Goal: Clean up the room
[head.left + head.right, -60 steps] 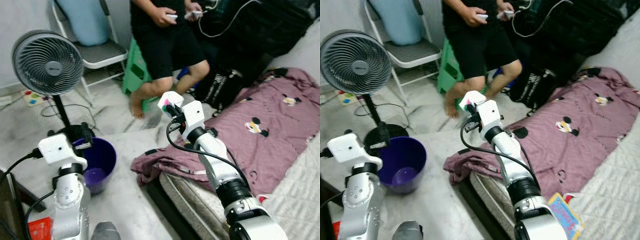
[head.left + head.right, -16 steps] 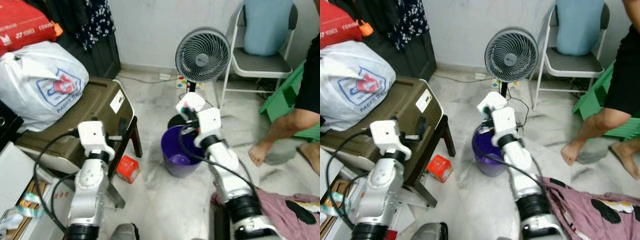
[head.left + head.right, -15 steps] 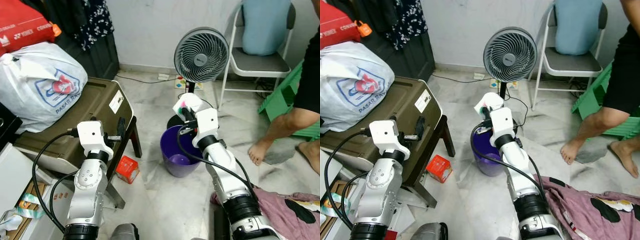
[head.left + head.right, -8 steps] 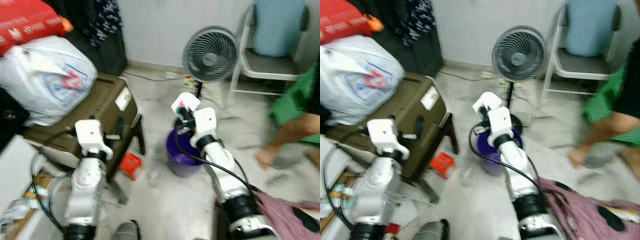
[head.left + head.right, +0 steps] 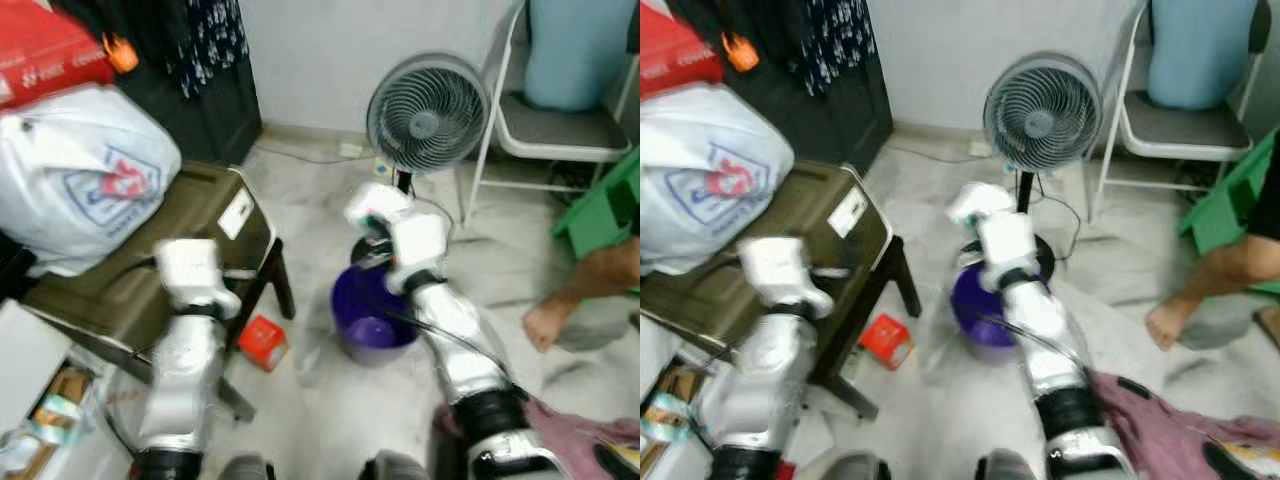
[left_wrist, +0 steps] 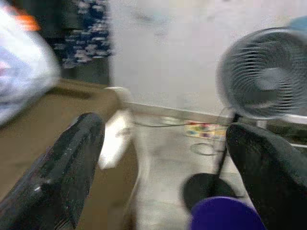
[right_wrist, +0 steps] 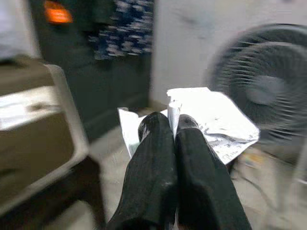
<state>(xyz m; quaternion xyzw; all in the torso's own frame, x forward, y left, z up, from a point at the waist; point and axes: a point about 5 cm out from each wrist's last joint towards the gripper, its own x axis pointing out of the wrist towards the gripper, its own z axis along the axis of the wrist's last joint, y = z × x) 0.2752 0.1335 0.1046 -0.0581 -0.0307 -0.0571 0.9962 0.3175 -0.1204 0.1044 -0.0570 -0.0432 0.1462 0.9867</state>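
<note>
My right gripper is shut on a crumpled white paper with pink and green marks. In the eye views this paper sits above the far rim of a purple bin on the floor, which is empty. My left gripper is open with nothing between its wide-apart fingers. It hangs in front of a brown case, to the left of the bin. The views are blurred.
A standing fan is just behind the bin. The brown case carries a white bag; a small red box lies on the floor beside it. A folding chair, a green stool and a person's foot are to the right.
I have turned away from the bed to face the bin and fan. In the last second the view shifted slightly; the right gripper still holds the paper over the bin.
</note>
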